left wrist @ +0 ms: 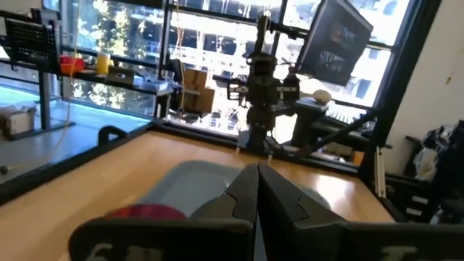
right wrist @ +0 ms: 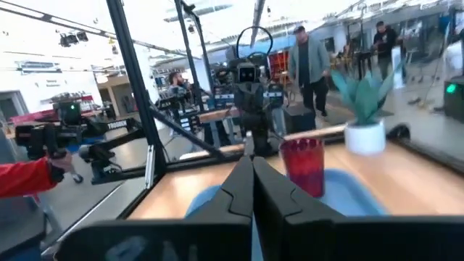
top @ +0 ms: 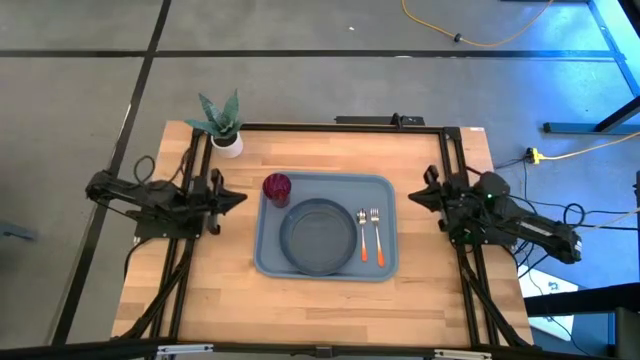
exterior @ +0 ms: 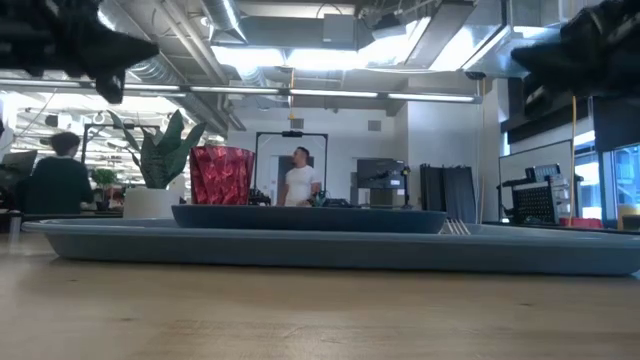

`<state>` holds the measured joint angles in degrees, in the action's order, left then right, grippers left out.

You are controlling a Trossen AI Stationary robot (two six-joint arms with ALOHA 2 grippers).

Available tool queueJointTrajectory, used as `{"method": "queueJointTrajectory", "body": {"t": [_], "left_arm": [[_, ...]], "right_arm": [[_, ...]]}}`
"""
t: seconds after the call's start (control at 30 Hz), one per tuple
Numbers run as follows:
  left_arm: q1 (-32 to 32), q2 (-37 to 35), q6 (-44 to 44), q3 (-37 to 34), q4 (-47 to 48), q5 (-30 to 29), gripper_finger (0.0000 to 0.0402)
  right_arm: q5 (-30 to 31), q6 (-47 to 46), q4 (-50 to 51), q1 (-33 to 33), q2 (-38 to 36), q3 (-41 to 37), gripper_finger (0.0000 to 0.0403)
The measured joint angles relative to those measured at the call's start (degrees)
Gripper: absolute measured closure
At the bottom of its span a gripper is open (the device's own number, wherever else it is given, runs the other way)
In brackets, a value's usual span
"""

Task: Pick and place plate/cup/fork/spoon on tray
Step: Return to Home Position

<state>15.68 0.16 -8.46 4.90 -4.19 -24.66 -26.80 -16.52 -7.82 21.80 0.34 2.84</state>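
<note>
The light-blue tray (top: 385, 262) lies in the middle of the table. On it rest the slate-blue plate (top: 318, 237), the dark-red cup (top: 277, 187) at its far left corner, and the spoon (top: 362, 236) and fork (top: 376, 234) side by side at its right, orange handles toward the near edge. My left gripper (top: 240, 198) is shut, drawn back at the table's left edge beside the tray, fingers pointing level at it. My right gripper (top: 413, 197) is shut at the table's right edge, facing the tray. Neither touches anything.
A white pot with a green plant (top: 224, 125) stands at the table's far left corner. Black frame rails (top: 340, 127) run along the far, left and right sides. People stand in the room beyond the table (exterior: 300, 178).
</note>
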Motion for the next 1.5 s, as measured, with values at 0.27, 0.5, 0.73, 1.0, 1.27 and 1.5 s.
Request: {"method": "queueJointTrajectory", "body": {"t": [0.27,0.5,0.73,1.0,1.27,1.5], "left_arm": [[0.0,0.0,0.7,-4.4,-2.2,3.9,0.0401],[0.0,0.0,4.1,-4.4,-0.3,8.6,0.0402],[0.0,0.0,4.1,-4.4,1.0,8.9,0.0401],[0.0,0.0,6.6,-4.4,1.0,8.9,0.0401],[0.0,0.1,7.6,-4.4,1.1,8.9,0.0401],[0.0,0.1,7.6,-4.4,1.1,8.9,0.0401]], "right_arm": [[-4.1,2.1,3.3,0.0,0.2,-2.4,0.0400],[-6.2,6.7,3.3,0.0,0.2,-2.3,0.0400],[-6.3,10.0,3.3,0.0,0.3,-2.3,0.0400],[-6.3,7.8,3.3,0.0,0.3,-2.3,0.0381],[-6.3,7.9,3.3,0.0,0.3,-2.3,0.0378],[-6.3,7.8,3.3,0.0,0.3,-2.3,0.0378]]}}
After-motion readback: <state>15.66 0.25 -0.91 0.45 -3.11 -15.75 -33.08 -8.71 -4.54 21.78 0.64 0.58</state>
